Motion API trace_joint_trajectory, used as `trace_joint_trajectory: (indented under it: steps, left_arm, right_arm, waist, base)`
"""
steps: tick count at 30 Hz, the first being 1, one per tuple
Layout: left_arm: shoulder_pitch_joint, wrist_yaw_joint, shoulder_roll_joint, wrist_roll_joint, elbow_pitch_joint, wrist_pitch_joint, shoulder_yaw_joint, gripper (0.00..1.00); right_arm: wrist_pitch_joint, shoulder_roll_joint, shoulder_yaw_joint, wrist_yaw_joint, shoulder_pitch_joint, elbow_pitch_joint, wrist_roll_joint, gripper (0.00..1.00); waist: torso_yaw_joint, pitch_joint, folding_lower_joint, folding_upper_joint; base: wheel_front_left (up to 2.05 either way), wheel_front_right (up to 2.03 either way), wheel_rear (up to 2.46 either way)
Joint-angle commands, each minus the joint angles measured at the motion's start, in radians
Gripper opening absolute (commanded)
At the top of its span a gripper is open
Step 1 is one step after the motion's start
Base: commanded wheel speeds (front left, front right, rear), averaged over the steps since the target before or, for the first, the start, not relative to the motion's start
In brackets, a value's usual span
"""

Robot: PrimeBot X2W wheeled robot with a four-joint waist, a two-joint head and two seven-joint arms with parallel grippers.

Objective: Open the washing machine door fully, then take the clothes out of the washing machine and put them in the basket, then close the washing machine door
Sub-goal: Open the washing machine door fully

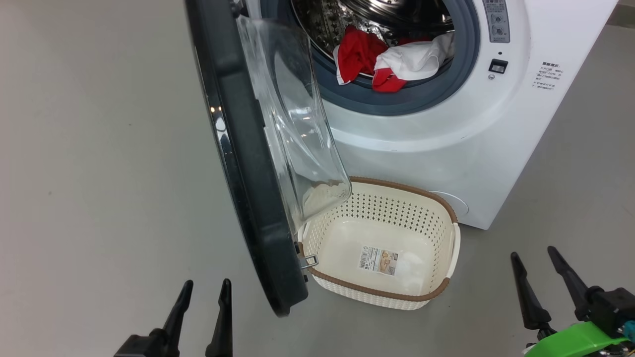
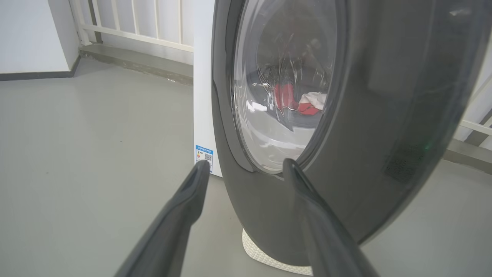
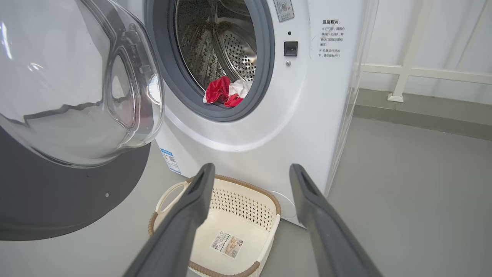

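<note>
Door (image 1: 248, 163) swung out, just ahead-right of left gripper (image 1: 207, 282), spread, empty. Right gripper (image 1: 533, 252) likewise spread; empty basket (image 1: 436, 198) ahead of it, clothes (image 1: 362, 54) beyond, in drum. Step: opening, probably unfinished. Next: left gripper pushes door wider.

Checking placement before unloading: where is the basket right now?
In the head view the basket stands on the floor in front of the washing machine, below its opening, with the open door over its left end.

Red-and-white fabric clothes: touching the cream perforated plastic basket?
Apart. Right wrist view: the clothes lie in the steel drum, white machine front between them and the basket on the floor.
</note>
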Motion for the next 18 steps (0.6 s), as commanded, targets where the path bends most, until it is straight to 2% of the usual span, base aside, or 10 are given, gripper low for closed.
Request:
trace_joint_trajectory:
  steps: [1,8,18]
  left_arm:
    - [-0.013,-0.006,0.007,-0.001,-0.019,-0.012,0.034,1.0]
    - [-0.011,-0.006,0.007,0.0,-0.019,-0.012,0.033,1.0]
    - [-0.012,-0.007,0.007,0.0,-0.016,-0.012,0.032,1.0]
  right_arm:
    - [-0.011,-0.002,-0.004,0.006,0.005,-0.04,-0.027,1.0]
    - [-0.011,0.035,-0.074,0.006,0.027,-0.1,-0.095,1.0]
    - [-0.011,0.051,-0.097,0.006,0.044,-0.093,-0.116,1.0]
  waist:
    - [0.0,0.0,0.0,0.0]
    - [0.001,-0.001,0.0,0.0]
    - [0.002,0.0,0.0,0.0]
  base:
    - [0.0,0.0,0.0]
    - [0.0,0.0,0.0]
    - [0.0,0.0,0.0]
